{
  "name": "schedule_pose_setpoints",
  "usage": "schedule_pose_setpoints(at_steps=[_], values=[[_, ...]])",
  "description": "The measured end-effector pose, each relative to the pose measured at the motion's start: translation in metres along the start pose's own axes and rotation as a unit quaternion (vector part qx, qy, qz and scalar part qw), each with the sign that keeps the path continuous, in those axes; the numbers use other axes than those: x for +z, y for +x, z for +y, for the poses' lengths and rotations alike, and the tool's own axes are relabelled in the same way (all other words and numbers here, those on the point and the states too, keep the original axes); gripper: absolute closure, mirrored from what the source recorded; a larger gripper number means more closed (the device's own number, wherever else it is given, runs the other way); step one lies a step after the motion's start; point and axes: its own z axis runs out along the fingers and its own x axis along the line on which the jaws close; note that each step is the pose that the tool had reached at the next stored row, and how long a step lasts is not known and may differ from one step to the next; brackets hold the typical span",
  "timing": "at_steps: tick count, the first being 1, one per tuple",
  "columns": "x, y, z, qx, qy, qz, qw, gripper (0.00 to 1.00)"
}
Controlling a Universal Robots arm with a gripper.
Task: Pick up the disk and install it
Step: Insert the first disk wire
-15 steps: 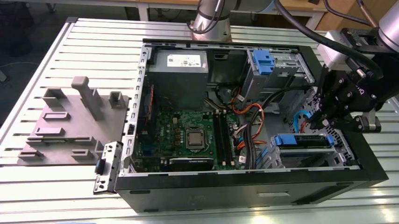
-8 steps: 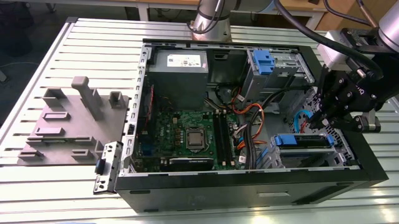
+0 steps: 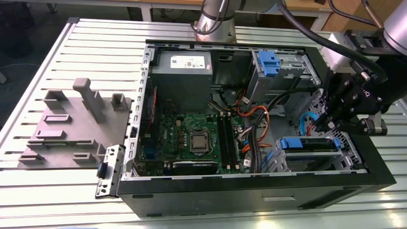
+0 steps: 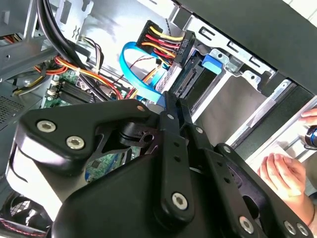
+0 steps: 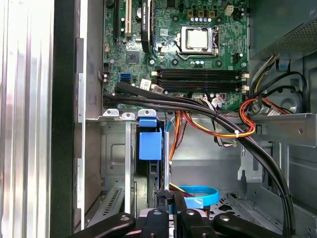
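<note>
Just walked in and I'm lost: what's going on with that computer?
The robot arm's gripper reaches inside the open case, at the drive bay on the exterior view's right. The disk, in its blue carrier, lies in that bay right by the gripper's tip. Whether the gripper is holding it is not clear. In the second wrist view a person's hand is just outside the case.

Black bolted fingers [image 4: 171, 148], silver arm [image 3: 215, 19]

Gripper [image 3: 321, 126] pointing down, closed
We see the wrist bent over, the 2 fingers [image 4: 167, 129] pressed flat against each other.
</note>
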Motion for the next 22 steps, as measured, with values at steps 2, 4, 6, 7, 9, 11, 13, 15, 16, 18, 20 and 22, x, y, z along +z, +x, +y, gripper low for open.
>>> schedule_pose_setpoints(at_steps=[2, 4, 6, 7, 9, 11, 13, 15, 16, 18, 20, 22], values=[[0.0008, 0.0001, 0.0019, -0.001, 0.0047, -0.0001, 0.99999, 0.84], [0.0019, 0.0001, 0.0033, -0.002, 0.0094, 0.0, 0.99995, 0.84], [0.0034, 0.0002, 0.0052, -0.003, 0.0126, 0.0, 0.99991, 0.84], [0.0039, 0.0002, 0.0066, -0.004, 0.0139, 0.0001, 0.9999, 0.84], [0.005, 0.0004, 0.0093, -0.004, 0.0158, 0.0, 0.99987, 0.84], [0.0055, 0.0013, 0.0108, -0.004, 0.0183, 0.0002, 0.99982, 0.84], [0.0061, 0.0034, 0.0112, -0.005, 0.0219, 0.0001, 0.99975, 0.84], [0.0069, 0.0047, 0.0122, -0.005, 0.0268, 0.0, 0.99963, 0.84], [0.0074, 0.0048, 0.0128, -0.005, 0.0289, 0.0, 0.99957, 0.84], [0.0091, 0.0049, 0.014, -0.005, 0.0322, 0.0001, 0.99947, 0.84], [0.0108, 0.0049, 0.0151, -0.006, 0.0343, 0.0001, 0.99939, 0.84], [0.0114, 0.005, 0.0157, -0.006, 0.0345, 0.0001, 0.99939, 0.84]])
